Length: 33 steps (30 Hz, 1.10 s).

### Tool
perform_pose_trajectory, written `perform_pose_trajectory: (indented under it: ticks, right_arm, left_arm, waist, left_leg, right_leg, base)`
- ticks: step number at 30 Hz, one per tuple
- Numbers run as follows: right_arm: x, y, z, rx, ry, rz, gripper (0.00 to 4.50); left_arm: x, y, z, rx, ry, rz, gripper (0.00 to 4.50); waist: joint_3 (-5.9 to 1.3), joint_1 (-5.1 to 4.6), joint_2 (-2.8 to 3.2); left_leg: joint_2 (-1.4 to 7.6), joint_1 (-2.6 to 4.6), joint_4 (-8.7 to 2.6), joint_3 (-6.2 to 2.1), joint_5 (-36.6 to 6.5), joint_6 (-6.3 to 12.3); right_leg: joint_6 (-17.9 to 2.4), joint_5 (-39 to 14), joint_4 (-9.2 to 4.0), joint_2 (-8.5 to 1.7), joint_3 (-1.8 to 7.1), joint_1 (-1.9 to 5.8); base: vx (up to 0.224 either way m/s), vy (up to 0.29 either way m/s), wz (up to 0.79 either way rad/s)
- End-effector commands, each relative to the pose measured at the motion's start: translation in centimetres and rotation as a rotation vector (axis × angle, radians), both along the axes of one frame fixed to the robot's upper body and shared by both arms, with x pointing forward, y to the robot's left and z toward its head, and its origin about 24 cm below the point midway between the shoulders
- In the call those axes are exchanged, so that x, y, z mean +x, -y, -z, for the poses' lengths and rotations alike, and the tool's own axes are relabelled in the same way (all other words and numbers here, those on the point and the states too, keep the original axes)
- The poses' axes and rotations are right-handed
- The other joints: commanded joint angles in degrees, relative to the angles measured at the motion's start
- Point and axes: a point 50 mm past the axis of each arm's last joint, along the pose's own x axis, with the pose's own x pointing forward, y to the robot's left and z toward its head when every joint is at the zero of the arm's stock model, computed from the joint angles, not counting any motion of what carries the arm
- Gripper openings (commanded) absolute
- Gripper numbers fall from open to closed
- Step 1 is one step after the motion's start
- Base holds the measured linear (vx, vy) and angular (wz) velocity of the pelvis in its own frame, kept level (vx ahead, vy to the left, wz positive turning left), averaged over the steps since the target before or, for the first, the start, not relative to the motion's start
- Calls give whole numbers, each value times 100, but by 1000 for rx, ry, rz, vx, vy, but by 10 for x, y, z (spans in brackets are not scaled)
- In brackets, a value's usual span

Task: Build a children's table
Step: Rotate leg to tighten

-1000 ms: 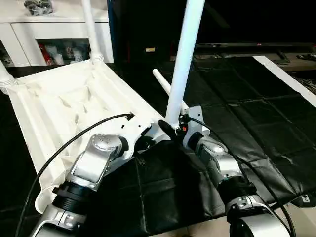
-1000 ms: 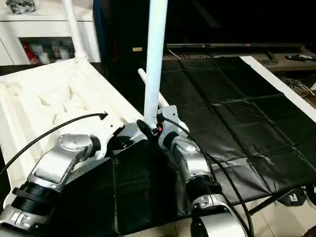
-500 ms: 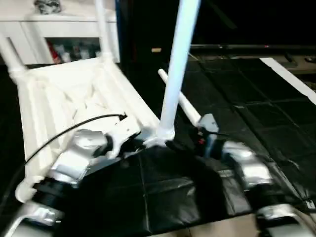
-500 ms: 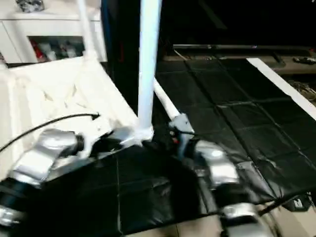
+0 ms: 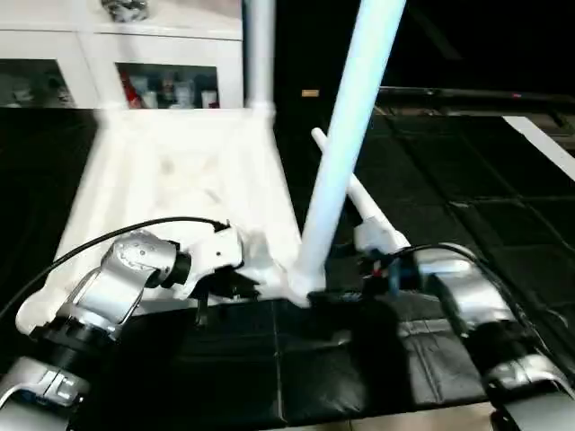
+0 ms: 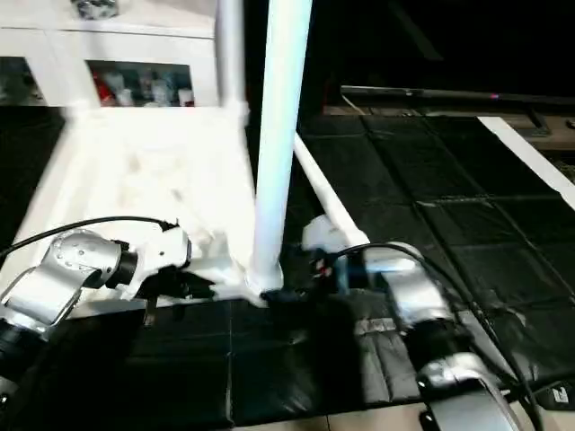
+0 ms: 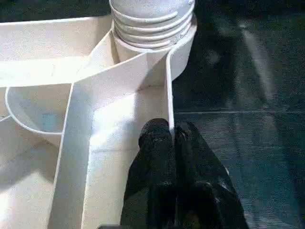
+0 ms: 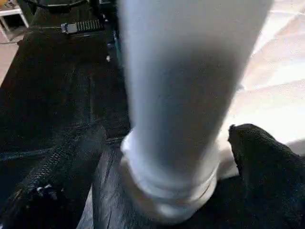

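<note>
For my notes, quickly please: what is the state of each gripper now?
Left gripper: shut on the thin rim wall of the white plastic ribbed table top.
Right gripper: open, fingers either side of the white round upright leg, not clamping it.

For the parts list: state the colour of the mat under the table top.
Black mat, clearest in the left eye view.

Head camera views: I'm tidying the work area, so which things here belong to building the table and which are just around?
Job:
- table top, underside up
- upright leg in the near corner socket
- far-corner leg
- loose leg on the mat

Just around:
- black mat
- white cabinet
</note>
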Motion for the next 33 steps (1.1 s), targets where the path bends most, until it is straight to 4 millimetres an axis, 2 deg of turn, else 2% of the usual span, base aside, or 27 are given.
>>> perform_pose_trajectory:
  ticks: [1, 3, 4, 7, 9, 11, 20, 27, 33]
  right_arm:
    - [2, -2, -4, -3, 7, -22, 447]
    - [1, -4, -4, 2, -5, -53, 447]
    - [0, -4, -3, 0, -9, -66, 419]
    - [-3, -3, 0, -27, -11, -110, 412]
    - [-4, -2, 1, -48, -9, -134, 381]
    - [-4, -2, 2, -51, -11, -142, 373]
    - [-3, -1, 0, -22, -46, -152, 297]
    - [-6, 0, 2, -12, -72, -179, 270]
    - [-9, -3, 4, 39, -102, -158, 267]
  left_arm:
    - [0, 12, -9, -6, 24, 106, 0]
    - [-1, 13, -9, 0, 23, 121, 0]
    - [-1, 13, -9, 2, 23, 126, 0]
    - [2, 11, -8, 13, 27, 133, 0]
    - [4, 10, -8, 20, 31, 137, 0]
    - [4, 10, -8, 22, 32, 138, 0]
    - [6, 8, -9, 27, 29, 151, 0]
    - [7, 6, -8, 33, 21, 155, 0]
    - [8, 6, -6, 9, -3, 101, 0]
  waist:
    - [-399, -45, 72]
    - [-404, -44, 77]
    - [-404, -41, 90]
    - [-405, -44, 93]
    - [-408, -43, 92]
    - [-407, -38, 90]
    - [-420, -31, 100]
    - [-418, -27, 100]
    - [-426, -25, 117]
  left_leg:
    - [195, 64, -387, -29, -1244, 121]
    - [199, 52, -384, -30, -1206, 140]
    - [198, 56, -384, -31, -1195, 141]
    - [191, 53, -381, -28, -1211, 141]
    - [184, 46, -375, -27, -1215, 143]
    - [189, 53, -378, -28, -1224, 124]
    - [202, 55, -370, -25, -1157, 145]
    - [198, 50, -370, -26, -1195, 135]
    - [206, 58, -370, -29, -1196, 112]
  right_leg:
    - [-869, -1621, -444, -512, 363, 295]
    - [-866, -1541, -432, -510, 362, 301]
    - [-867, -1527, -434, -511, 361, 298]
    - [-859, -1532, -439, -505, 358, 302]
    - [-855, -1543, -442, -505, 356, 308]
    - [-844, -1598, -448, -511, 356, 307]
    - [-958, -1363, -411, -503, 355, 309]
    - [-947, -1408, -415, -502, 352, 313]
    - [-969, -1365, -409, -506, 352, 314]
  base:
    - [0, 0, 0]
    - [0, 0, 0]
    - [0, 0, 0]
    - [0, 0, 0]
    - [0, 0, 0]
    - [0, 0, 0]
    - [0, 0, 0]
    - [0, 0, 0]
    - [0, 0, 0]
